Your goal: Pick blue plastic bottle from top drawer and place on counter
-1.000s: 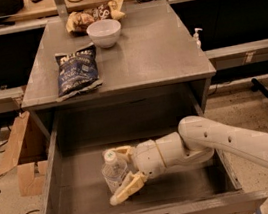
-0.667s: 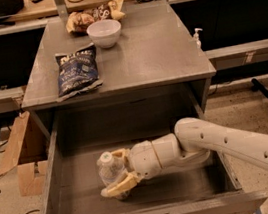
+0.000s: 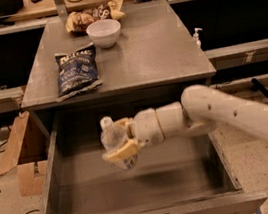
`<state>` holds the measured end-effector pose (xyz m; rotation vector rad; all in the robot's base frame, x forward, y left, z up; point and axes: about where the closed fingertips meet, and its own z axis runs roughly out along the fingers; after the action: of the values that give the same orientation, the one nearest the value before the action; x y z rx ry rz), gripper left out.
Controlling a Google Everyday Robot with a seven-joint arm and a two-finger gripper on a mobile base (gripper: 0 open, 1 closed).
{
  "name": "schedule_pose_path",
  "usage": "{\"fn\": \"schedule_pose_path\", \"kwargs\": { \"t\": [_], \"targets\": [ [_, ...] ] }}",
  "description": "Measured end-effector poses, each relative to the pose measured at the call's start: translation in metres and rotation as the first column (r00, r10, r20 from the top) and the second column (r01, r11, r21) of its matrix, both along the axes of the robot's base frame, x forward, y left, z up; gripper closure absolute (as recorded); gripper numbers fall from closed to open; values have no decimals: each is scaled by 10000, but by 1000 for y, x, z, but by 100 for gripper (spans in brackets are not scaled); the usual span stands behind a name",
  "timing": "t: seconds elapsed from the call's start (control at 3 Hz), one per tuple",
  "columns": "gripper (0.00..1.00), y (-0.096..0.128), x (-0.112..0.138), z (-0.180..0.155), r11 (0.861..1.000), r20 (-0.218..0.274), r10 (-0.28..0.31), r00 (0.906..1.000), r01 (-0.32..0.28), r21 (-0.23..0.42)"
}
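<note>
Cream-coloured and clamped, the claw (image 3: 118,141) has its two fingers closed across the middle of the bottle (image 3: 111,138), one above and one below. The bottle is tilted, with its white cap up and to the left. It hangs in the air over the left-middle of the open drawer (image 3: 49,185), clear of the floor, where a faint shadow lies. It sits just in front of, and lower than, the tabletop's (image 3: 160,49) front edge.

Further out, a dark chip bag (image 3: 75,70) lies near the front-left corner. A white bowl (image 3: 104,32) stands toward the back edge, with snack packets (image 3: 90,17) behind it. A small pump dispenser (image 3: 196,35) stands past the right edge.

The pick looks done, and the step in hand seems to be carrying the bottle out of the drawer. The next move probably calls for more height, so that bottle and wrist pass over the front edge. Then comes a reach back toward the bare grey on the right, and setting the bottle upright before letting go.
</note>
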<state>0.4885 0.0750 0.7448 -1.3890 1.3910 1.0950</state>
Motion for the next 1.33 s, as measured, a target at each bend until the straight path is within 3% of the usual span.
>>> {"fn": "schedule_pose_path", "kwargs": {
  "t": [0.33, 0.67, 1.0, 1.33],
  "targets": [
    [100, -10, 29, 56, 9967, 337, -581, 9977, 599, -553],
    [100, -23, 65, 144, 9787, 1212, -1547, 9805, 1688, -1168],
    [100, -34, 93, 207, 9552, 1762, -2339, 9561, 2598, -1418],
    [100, -73, 143, 255, 8981, 2190, -4079, 8864, 4327, -784]
  ]
}}
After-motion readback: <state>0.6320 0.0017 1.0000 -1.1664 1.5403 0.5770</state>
